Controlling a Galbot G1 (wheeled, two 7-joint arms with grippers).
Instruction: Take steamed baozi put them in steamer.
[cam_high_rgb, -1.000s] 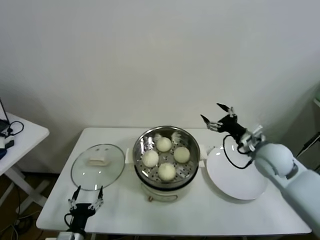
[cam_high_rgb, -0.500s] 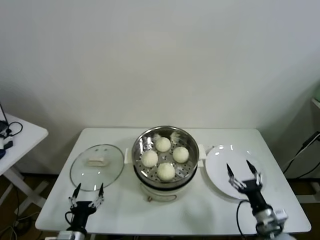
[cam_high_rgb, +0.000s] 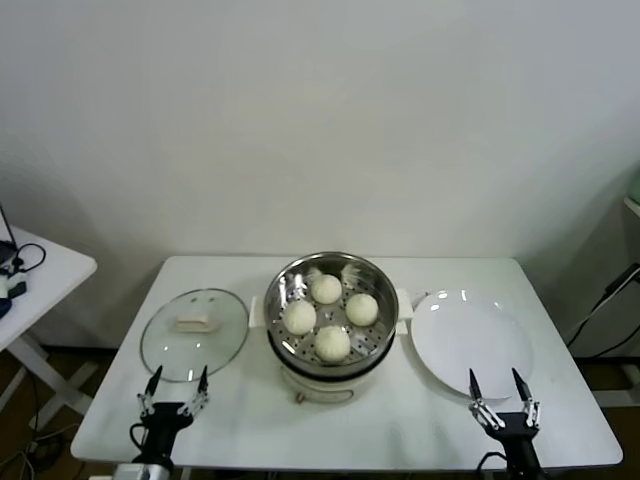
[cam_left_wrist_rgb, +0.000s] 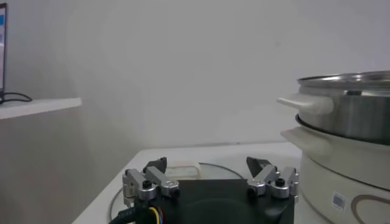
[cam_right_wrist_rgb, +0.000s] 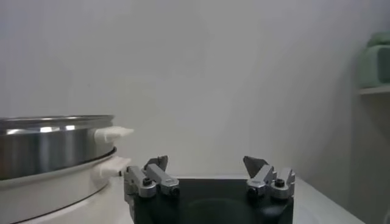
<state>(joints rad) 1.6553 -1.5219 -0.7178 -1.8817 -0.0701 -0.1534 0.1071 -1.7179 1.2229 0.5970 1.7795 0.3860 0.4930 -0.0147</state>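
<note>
Several cream-white baozi (cam_high_rgb: 332, 343) sit inside the shiny steel steamer (cam_high_rgb: 283, 287) at the middle of the table. The steamer also shows in the left wrist view (cam_left_wrist_rgb: 347, 109) and in the right wrist view (cam_right_wrist_rgb: 49, 140). My left gripper (cam_high_rgb: 174, 385) is open and empty at the table's front left edge, and it shows in the left wrist view (cam_left_wrist_rgb: 210, 167). My right gripper (cam_high_rgb: 497, 387) is open and empty at the front right edge, just in front of the plate, and it shows in the right wrist view (cam_right_wrist_rgb: 206, 164).
A flat white plate (cam_high_rgb: 470, 340) lies right of the steamer with nothing on it. A round glass lid (cam_high_rgb: 195, 333) with a cream handle (cam_high_rgb: 192, 322) lies left of the steamer. A small white side table (cam_high_rgb: 40, 275) stands at far left.
My right arm has dropped from high behind the plate down to the table's front right edge, gripper open and empty. The left arm and the baozi have not moved.
</note>
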